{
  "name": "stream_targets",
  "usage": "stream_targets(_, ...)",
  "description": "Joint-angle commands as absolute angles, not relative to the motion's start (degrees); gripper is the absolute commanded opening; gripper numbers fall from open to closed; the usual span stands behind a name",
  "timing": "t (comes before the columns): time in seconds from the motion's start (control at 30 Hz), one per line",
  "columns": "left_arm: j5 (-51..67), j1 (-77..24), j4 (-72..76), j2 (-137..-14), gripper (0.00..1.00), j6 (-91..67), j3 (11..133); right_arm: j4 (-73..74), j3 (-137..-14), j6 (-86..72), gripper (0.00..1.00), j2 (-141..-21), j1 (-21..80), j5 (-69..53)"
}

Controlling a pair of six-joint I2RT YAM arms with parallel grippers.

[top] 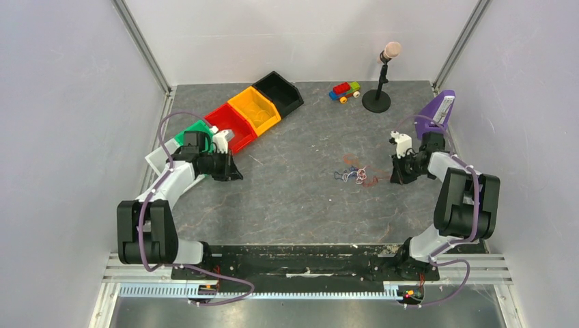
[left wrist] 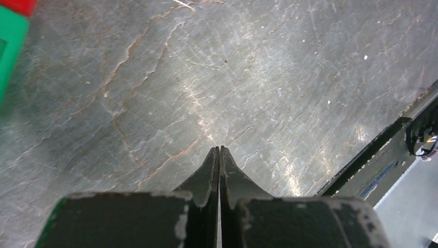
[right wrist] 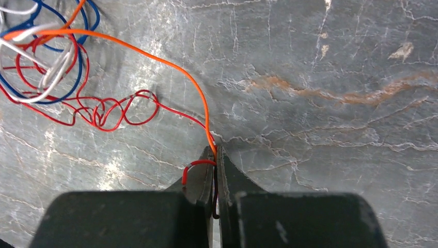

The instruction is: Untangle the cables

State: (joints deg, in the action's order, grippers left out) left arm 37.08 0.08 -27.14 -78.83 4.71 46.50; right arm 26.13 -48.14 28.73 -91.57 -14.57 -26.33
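The cables (top: 355, 174) lie as a small tangle of red, blue, white and orange wires on the grey table, right of centre. In the right wrist view the tangle (right wrist: 46, 72) sits at the upper left, and an orange wire (right wrist: 170, 67) and a red wire (right wrist: 175, 114) run from it into my right gripper (right wrist: 215, 150), which is shut on their ends. That right gripper (top: 398, 176) rests low just right of the tangle. My left gripper (left wrist: 219, 151) is shut with nothing in it, over bare table; it shows at the left (top: 232, 171), far from the cables.
Green (top: 196, 131), red (top: 231, 125), orange (top: 255, 109) and black (top: 278, 92) bins stand in a diagonal row at the back left. A toy car (top: 345, 91) and a microphone stand (top: 377, 99) are at the back. A purple holder (top: 437, 111) sits behind the right arm.
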Motion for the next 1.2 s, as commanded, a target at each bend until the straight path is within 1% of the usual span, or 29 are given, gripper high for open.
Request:
stream_targets(0.0,37.09,1.93,-27.68,-79.36,0.02,9.57,49.3,30.98,-49.82,35.26,0.0,-93.14,-15.7,-25.14)
stream_targets(0.07,44.45,0.84,-27.92,-79.6,0.02,10.71,49.76,34.28,-50.68,36.23,0.0,-93.58,-15.37,-31.18)
stream_targets(0.1,47.48,-0.81,-27.63,-79.37,0.07,10.89,50.07,35.52,-51.08,36.32,0.0,-93.76,-14.94,-34.53)
stream_targets(0.17,48.97,-4.93,-24.06,-78.36,0.41,8.77,50.04,37.72,-51.53,36.01,0.0,-94.05,-12.61,-39.26)
stream_targets(0.2,48.5,-7.51,-21.38,-77.76,0.55,6.48,49.65,38.09,-51.46,35.55,0.0,-93.98,-11.15,-41.02)
stream_targets(0.23,46.57,-10.68,-17.71,-77.47,0.61,3.76,49.35,37.71,-51.07,34.55,0.0,-93.79,-9.03,-41.83)
stream_targets(0.33,42.08,-19.04,-9.55,-79.62,0.69,-1.71,49.86,34.89,-49.31,31.04,0.0,-93.15,-2.89,-42.1)
stream_targets(0.4,38.76,-24.06,-6.99,-83.54,0.7,-3.63,52.48,33.23,-48.5,29.71,0.0,-93.07,-0.29,-41.81)
stream_targets(0.47,37.19,-26.4,-4.87,-88.94,0.71,-6.15,55.72,32.67,-48.17,29.18,0.0,-93.24,1.61,-41.24)
stream_targets(0.6,37.2,-29.01,-2.67,-99.65,0.71,-7.99,65.28,33.82,-47.95,30.86,0.0,-93.67,1.94,-39.59)
stream_targets(0.73,36.45,-31.48,-3.23,-108.35,0.71,-4.66,74.29,34.11,-46.63,32.21,0.0,-93.47,1.94,-38.31)
stream_targets(0.83,37.94,-32.62,-9.08,-115.36,0.69,-3.05,82.39,34.27,-46.73,32.13,0.0,-93.9,1.93,-37.8)
stream_targets(0.9,38.11,-33.32,-11.6,-118.62,0.68,-2.61,85.16,34.32,-47.08,32.01,0.0,-94.21,1.93,-37.54)
stream_targets(0.97,36.94,-33.66,-12.0,-120.43,0.66,-2.61,85.74,34.26,-47.58,32.08,0.0,-94.47,1.95,-37.23)
stream_targets(1.13,35.05,-34.08,-13.98,-123.52,0.56,-2.93,87.13,34.25,-48.98,32.34,0.0,-95.27,1.85,-35.9)
stream_targets(1.17,35.07,-34.18,-14.74,-123.7,0.55,-2.83,87.15,34.28,-49.41,32.58,0.0,-95.55,1.84,-35.59)
